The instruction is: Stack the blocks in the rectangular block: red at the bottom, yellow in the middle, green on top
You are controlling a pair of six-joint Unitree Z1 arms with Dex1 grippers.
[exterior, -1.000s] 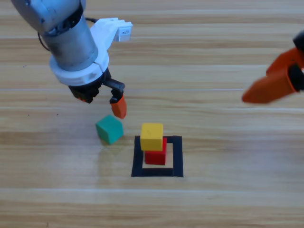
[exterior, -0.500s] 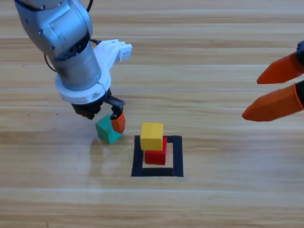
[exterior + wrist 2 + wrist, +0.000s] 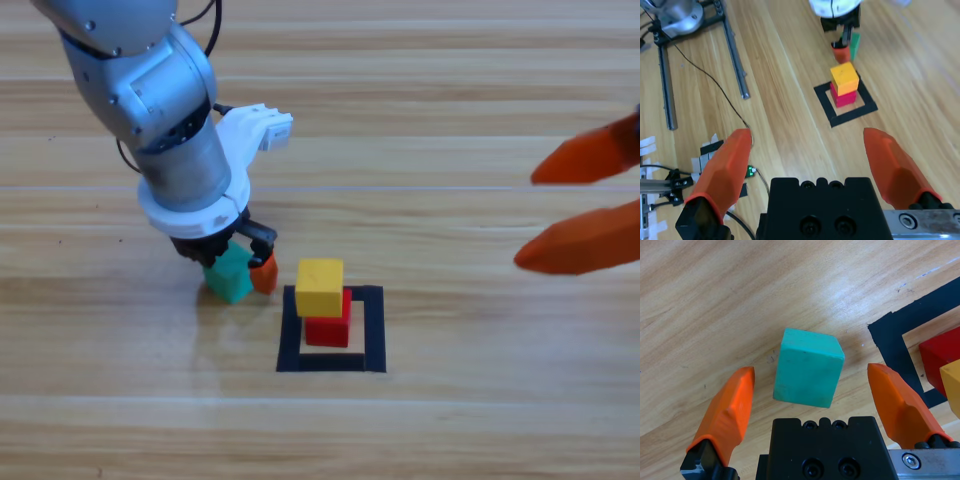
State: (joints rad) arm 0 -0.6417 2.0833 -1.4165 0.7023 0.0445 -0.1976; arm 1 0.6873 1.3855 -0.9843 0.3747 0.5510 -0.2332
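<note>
Lowered since a second ago, the left gripper now straddles the green cube with wide jaws, beside the yellow cube atop red; the right gripper waits spread.

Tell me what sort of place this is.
Probably a robotics lab bench for manipulation trials. A black tape outline marks a target on the wooden table, small coloured cubes serve as test pieces, and the right wrist view shows a metal stand and loose cables on the table.
</note>
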